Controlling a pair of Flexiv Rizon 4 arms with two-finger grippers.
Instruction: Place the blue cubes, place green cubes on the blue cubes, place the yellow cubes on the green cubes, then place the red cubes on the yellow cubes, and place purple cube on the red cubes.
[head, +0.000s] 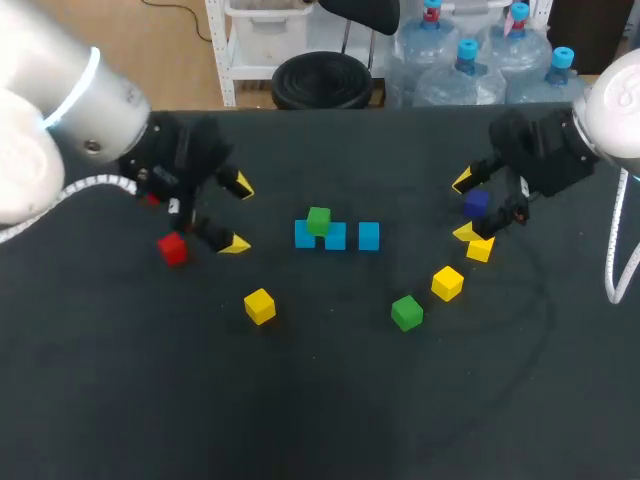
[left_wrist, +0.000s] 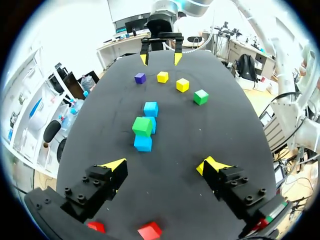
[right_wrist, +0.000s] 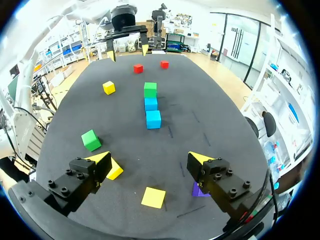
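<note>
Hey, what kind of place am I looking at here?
Probably a robotics lab workbench: a black-covered table, the left pincer and right pincer open above it, and small coloured practice blocks, such as the blue cubes with a green cube stacked on them.

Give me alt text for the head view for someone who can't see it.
Three blue cubes sit in a row at centre, a green cube atop its left end. The open left hand is beside a red cube, the open right hand by a purple cube. Three yellow cubes and a second green cube lie loose nearby.
</note>
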